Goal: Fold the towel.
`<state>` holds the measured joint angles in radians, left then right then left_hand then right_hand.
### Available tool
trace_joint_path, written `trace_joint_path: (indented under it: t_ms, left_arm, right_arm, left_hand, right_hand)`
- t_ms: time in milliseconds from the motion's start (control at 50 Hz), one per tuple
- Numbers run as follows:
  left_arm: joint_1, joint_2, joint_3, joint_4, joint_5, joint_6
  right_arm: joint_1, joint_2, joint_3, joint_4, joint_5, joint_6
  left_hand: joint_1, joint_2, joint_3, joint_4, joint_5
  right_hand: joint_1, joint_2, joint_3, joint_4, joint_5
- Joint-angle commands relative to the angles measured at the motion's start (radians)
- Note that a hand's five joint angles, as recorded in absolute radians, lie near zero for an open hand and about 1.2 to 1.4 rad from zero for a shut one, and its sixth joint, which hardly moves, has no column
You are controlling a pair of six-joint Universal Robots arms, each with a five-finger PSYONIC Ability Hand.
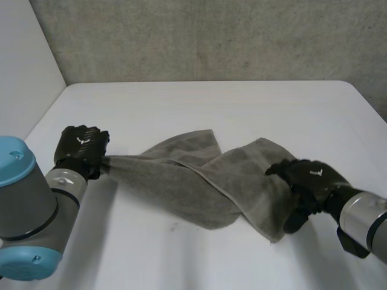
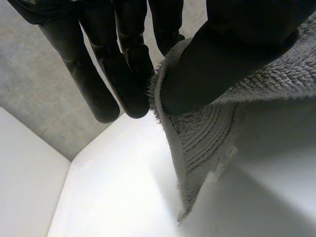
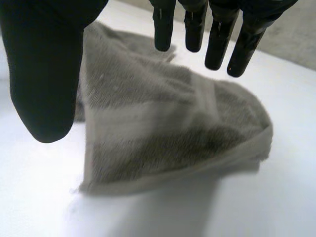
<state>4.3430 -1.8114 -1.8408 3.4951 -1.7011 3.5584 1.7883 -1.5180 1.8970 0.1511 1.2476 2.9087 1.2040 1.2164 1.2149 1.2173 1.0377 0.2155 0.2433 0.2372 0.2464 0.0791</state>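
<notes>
A corner of the grey towel [image 2: 197, 133] is pinched between the thumb and fingers of the left hand [image 2: 232, 54], and the cloth is drawn out taut from that pinch. The fingers [image 3: 217, 44] of the right hand [image 3: 44, 74] are held straight, apart from the thumb, with nothing gripped; the towel's other end is spread out beneath them. Between the hands the towel is laid twisted across the near part of the white table [image 1: 242, 109], one hemmed edge turned over. Open tabletop is left beyond it, up to the concrete wall [image 1: 211, 36].
</notes>
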Motion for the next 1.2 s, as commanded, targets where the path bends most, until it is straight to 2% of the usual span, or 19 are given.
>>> trace_joint_path:
  t_ms: [20, 120, 200, 300, 440, 580, 760, 820, 900, 940, 960, 1000, 1200]
  left_arm:
    - [0.000, 0.043, -0.041, 0.004, -0.031, -0.004]
    - [0.003, 0.050, -0.060, 0.004, -0.032, -0.006]
    - [0.001, 0.050, -0.061, 0.004, -0.032, -0.006]
    - [0.000, 0.050, -0.063, 0.004, -0.032, -0.007]
    - [0.003, 0.050, -0.064, 0.004, -0.032, -0.012]
    - [0.003, 0.050, -0.063, 0.004, -0.031, -0.013]
    - [0.003, 0.050, -0.069, 0.004, -0.031, -0.016]
    - [0.003, 0.050, -0.069, 0.004, -0.031, -0.016]
    - [0.001, 0.050, -0.071, 0.004, -0.031, -0.016]
    - [0.001, 0.050, -0.071, 0.004, -0.031, -0.016]
    - [0.001, 0.049, -0.071, 0.004, -0.031, -0.016]
    - [0.001, 0.050, -0.071, 0.004, -0.031, -0.016]
    - [0.001, 0.050, -0.070, -0.004, -0.031, -0.016]
  right_arm:
    - [0.014, 0.028, 0.086, -0.057, 0.004, -0.091]
    - [0.022, 0.071, 0.123, -0.149, 0.007, -0.098]
    - [0.069, 0.131, 0.152, -0.267, 0.021, -0.098]
    - [0.083, 0.166, 0.172, -0.330, 0.021, -0.100]
    - [0.088, 0.206, 0.177, -0.366, 0.021, -0.100]
    - [0.088, 0.231, 0.174, -0.427, 0.023, -0.102]
    - [0.086, 0.251, 0.169, -0.461, 0.027, -0.158]
    - [0.082, 0.254, 0.165, -0.466, 0.036, -0.177]
    - [0.082, 0.255, 0.155, -0.473, 0.046, -0.178]
    - [0.082, 0.275, 0.142, -0.488, 0.050, -0.180]
    - [0.082, 0.275, 0.142, -0.489, 0.050, -0.180]
    - [0.079, 0.285, 0.122, -0.495, 0.068, -0.180]
    - [0.071, 0.312, 0.045, -0.478, 0.133, -0.192]
  left_hand:
    - [0.192, 0.180, 0.181, 0.179, 0.184]
    - [0.192, 0.180, 0.181, 0.179, 0.184]
    - [0.192, 0.180, 0.181, 0.179, 0.184]
    - [0.192, 0.180, 0.181, 0.179, 0.184]
    - [0.192, 0.180, 0.181, 0.179, 0.184]
    - [0.192, 0.180, 0.181, 0.179, 0.184]
    - [0.192, 0.180, 0.181, 0.179, 0.184]
    - [0.192, 0.180, 0.181, 0.179, 0.184]
    - [0.192, 0.180, 0.181, 0.179, 0.184]
    - [0.192, 0.180, 0.181, 0.179, 0.184]
    - [0.192, 0.180, 0.181, 0.179, 0.184]
    - [0.192, 0.180, 0.181, 0.179, 0.184]
    - [0.192, 0.180, 0.181, 0.179, 0.184]
  right_hand:
    - [0.242, 0.214, 0.220, 0.211, 0.204]
    - [0.333, 0.305, 0.311, 0.302, 0.295]
    - [0.328, 0.300, 0.306, 0.297, 0.289]
    - [0.327, 0.300, 0.306, 0.297, 0.289]
    - [0.366, 0.338, 0.344, 0.335, 0.328]
    - [0.574, 0.546, 0.552, 0.543, 0.535]
    - [0.668, 0.640, 0.646, 0.637, 0.630]
    - [0.788, 0.760, 0.766, 0.757, 0.750]
    - [0.827, 0.799, 0.805, 0.796, 0.788]
    - [0.987, 0.959, 0.965, 0.956, 0.949]
    - [0.988, 0.960, 0.966, 0.957, 0.950]
    - [1.180, 1.152, 1.158, 1.149, 1.142]
    - [1.181, 1.153, 1.159, 1.150, 1.143]
